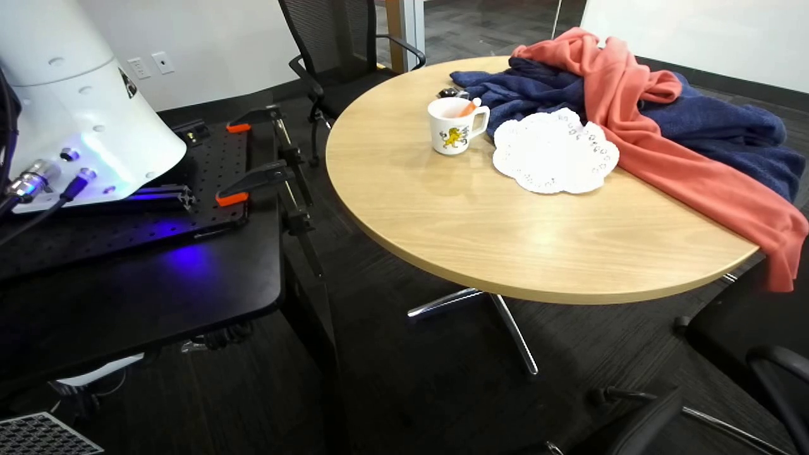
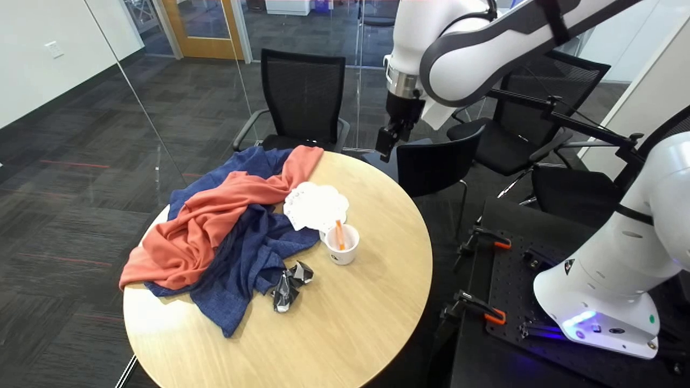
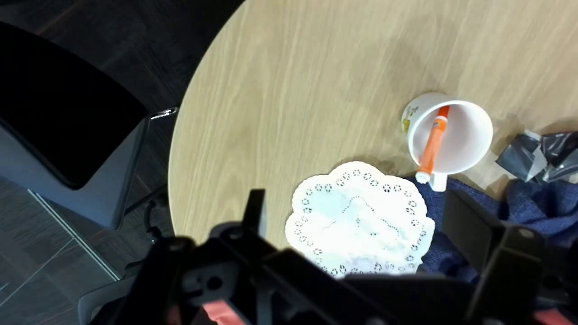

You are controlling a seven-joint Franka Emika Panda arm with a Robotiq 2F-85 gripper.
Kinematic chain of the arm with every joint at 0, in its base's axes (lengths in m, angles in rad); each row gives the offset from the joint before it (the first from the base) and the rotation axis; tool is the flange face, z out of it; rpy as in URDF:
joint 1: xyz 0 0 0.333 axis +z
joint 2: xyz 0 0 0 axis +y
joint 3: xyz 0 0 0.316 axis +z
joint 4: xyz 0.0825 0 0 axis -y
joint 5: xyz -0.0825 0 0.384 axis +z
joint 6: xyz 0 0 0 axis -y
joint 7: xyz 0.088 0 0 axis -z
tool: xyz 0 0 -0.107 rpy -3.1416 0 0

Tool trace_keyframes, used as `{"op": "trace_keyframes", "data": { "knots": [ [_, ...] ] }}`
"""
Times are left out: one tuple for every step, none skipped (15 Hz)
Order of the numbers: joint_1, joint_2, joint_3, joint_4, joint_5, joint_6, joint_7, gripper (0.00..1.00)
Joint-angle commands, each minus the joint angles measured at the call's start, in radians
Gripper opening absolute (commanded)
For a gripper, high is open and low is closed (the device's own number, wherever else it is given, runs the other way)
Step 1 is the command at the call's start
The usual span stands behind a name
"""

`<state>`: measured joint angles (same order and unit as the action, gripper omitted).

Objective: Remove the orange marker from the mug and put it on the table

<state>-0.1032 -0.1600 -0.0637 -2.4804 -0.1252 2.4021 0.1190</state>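
Note:
The orange marker (image 1: 469, 109) (image 2: 339, 235) (image 3: 433, 143) leans inside the white mug (image 1: 444, 134) (image 2: 343, 257) (image 3: 467, 135), its pale-tipped end sticking out over the rim near the handle. The mug stands upright on the round tan table (image 1: 493, 234) (image 2: 372, 318) (image 3: 271, 104), with a yellow lion print on its side. My gripper (image 3: 362, 212) is open and empty, its fingers wide apart in the wrist view. In an exterior view the gripper (image 2: 386, 143) hangs raised near the table's far edge, away from the mug. It is out of view from the opposite camera.
A white scalloped doily (image 1: 556, 155) (image 2: 317, 205) (image 3: 356, 221) lies beside the mug. Navy cloth (image 1: 537, 88) (image 2: 232, 302) and salmon cloth (image 1: 619, 101) (image 2: 199, 226) cover part of the table. A crumpled black wrapper (image 2: 289, 285) (image 3: 537, 155) lies near the mug. Chairs (image 2: 304, 97) stand around.

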Motion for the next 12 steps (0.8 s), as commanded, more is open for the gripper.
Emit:
{"op": "trace_keyframes", "data": {
  "knots": [
    [0.023,0.07,0.019,-0.003,0.083,0.118,0.104,1.0],
    [0.032,0.094,0.026,0.001,0.104,0.144,0.128,1.0],
    [0.039,0.112,0.032,0.003,0.118,0.168,0.151,1.0],
    [0.045,0.133,0.039,0.007,0.128,0.193,0.177,1.0],
    [0.053,0.154,0.046,0.011,0.132,0.214,0.209,1.0],
    [0.061,0.171,0.052,0.013,0.13,0.23,0.24,1.0],
    [0.07,0.188,0.057,0.017,0.124,0.24,0.273,1.0],
    [0.08,0.202,0.063,0.019,0.125,0.242,0.284,1.0],
    [0.091,0.21,0.07,0.02,0.151,0.232,0.249,1.0],
    [0.081,0.186,0.053,0.004,0.118,0.222,0.243,1.0],
    [0.09,0.196,0.057,0.006,0.126,0.222,0.244,1.0],
    [0.095,0.203,0.06,0.008,0.131,0.222,0.244,1.0]
  ]
}}
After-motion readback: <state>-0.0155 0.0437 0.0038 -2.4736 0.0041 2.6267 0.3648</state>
